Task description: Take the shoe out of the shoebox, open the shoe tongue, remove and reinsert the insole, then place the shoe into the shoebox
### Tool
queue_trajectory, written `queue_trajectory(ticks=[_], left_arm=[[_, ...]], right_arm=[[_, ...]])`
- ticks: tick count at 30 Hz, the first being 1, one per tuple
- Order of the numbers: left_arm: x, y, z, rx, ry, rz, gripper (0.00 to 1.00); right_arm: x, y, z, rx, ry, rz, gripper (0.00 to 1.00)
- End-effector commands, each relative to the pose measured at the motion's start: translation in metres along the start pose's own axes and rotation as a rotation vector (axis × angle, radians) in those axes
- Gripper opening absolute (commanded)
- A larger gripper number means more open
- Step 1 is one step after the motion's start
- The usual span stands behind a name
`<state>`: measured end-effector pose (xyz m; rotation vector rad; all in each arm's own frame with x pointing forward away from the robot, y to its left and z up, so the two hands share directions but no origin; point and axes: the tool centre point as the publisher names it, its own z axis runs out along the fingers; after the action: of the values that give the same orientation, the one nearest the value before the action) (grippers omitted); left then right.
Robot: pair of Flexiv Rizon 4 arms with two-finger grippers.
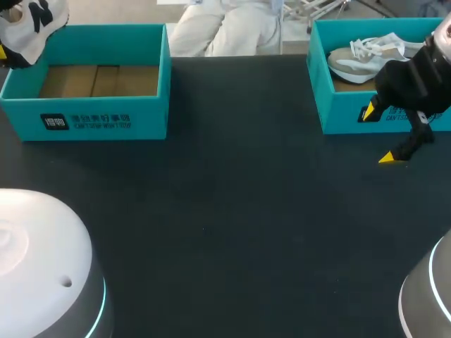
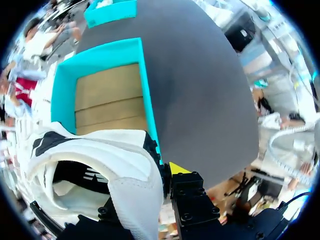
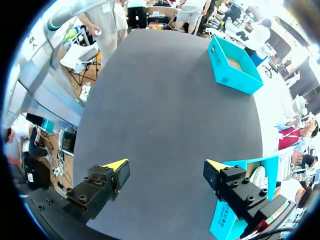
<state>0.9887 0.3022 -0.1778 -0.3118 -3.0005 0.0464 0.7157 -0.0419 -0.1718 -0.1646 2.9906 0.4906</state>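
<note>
- Teal left shoebox [image 1: 106, 123] shows only its bare cardboard floor. The shoe [image 1: 32, 24], white with black patches, is out of it and hangs above its far left corner.
- The left gripper [image 2: 155, 185] is clamped on the shoe's collar, one yellow-tipped finger outside the fabric and the other mostly hidden by it.
- The take-out step looks done. I cannot tell whether the tongue has been opened or the insole handled, so I count those steps and the return to the box as still left.
- The right gripper [image 1: 380, 135] hangs with its fingers wide apart and holds nothing, just in front of the second shoebox [image 1: 345, 113], which holds a pale shoe [image 1: 363, 60].
- Dark, matte table [image 1: 232, 211] stretches between the two boxes, which stand well apart, giving room to set the shoe down and work on it.
</note>
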Motion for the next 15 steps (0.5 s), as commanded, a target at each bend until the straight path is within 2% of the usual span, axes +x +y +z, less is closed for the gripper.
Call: queue_trajectory(ticks=[1,2,6,9,15], left_arm=[[0.003,0.015,-0.005,-0.124,-0.04,0.395,0.0],[0.002,0.021,-0.007,-0.136,-0.05,0.465,0.0],[-0.001,0.045,-0.013,-0.235,0.028,0.857,0.0],[-0.011,0.055,-0.019,-0.227,0.06,1.002,0.0],[-0.024,0.059,-0.026,-0.228,0.111,1.259,0.0]], right_arm=[[-0.002,0.001,0.002,0.004,0.003,0.0,1.0],[-0.002,0.001,0.002,0.004,0.003,0.0,1.0],[-0.002,0.001,0.002,0.004,0.003,0.0,1.0],[-0.002,0.001,0.002,0.004,0.003,0.0,1.0],[-0.002,0.001,0.002,0.004,0.003,0.0,1.0]])
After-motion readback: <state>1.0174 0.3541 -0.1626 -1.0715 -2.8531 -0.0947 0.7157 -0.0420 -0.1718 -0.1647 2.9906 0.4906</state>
